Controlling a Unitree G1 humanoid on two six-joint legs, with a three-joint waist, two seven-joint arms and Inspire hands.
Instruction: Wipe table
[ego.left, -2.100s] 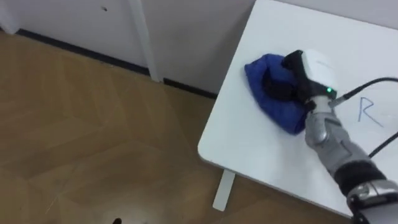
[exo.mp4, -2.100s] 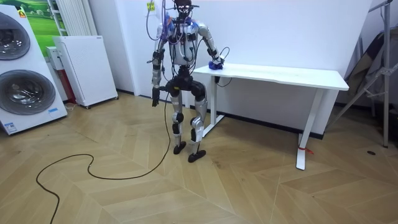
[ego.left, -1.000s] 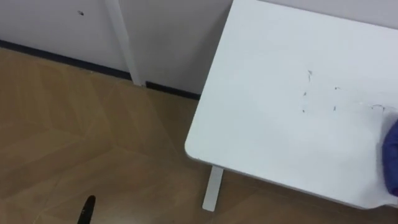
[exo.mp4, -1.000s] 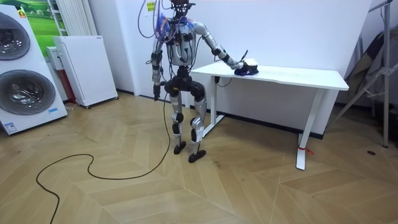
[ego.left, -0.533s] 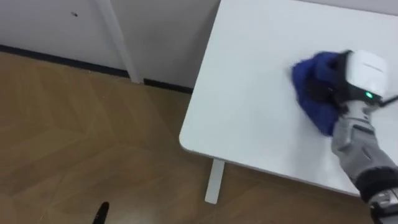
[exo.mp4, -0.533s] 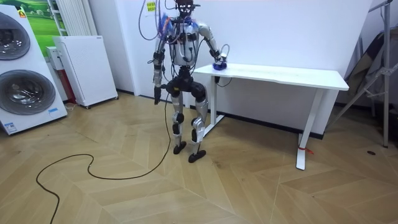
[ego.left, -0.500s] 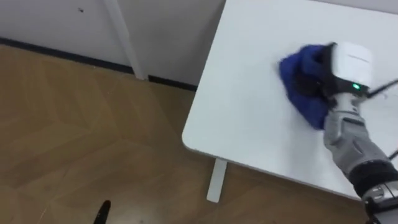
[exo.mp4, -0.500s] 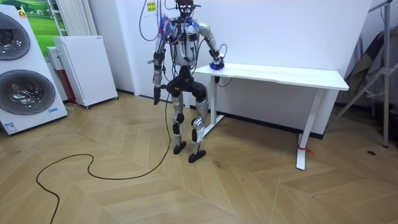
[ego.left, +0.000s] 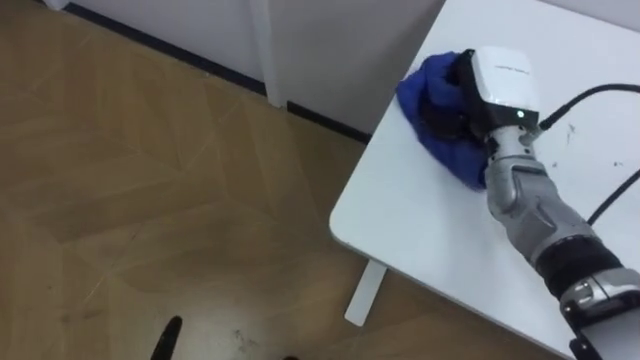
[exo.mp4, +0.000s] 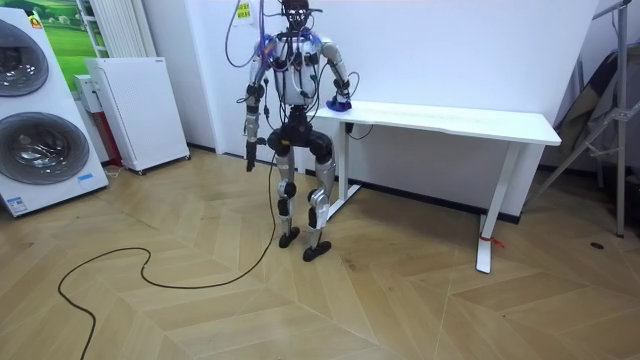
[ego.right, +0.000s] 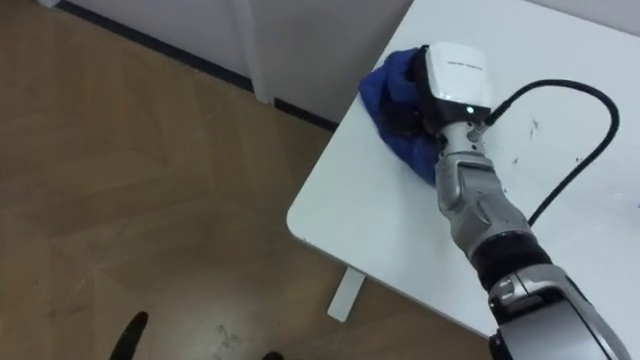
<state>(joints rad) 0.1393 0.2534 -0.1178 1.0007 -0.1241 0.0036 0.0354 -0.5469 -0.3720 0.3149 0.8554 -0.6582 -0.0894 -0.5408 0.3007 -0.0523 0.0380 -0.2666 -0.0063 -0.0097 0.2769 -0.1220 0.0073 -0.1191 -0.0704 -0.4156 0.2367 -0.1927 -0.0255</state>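
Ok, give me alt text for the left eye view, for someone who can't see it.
The robot's right hand holds a blue cloth on a white table, close to the table's left edge, fingers curled into the cloth. Wooden floor lies to the left.

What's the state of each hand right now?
Left hand: hanging by the robot's side, state cannot be told.
Right hand: closed on the blue cloth on the table.
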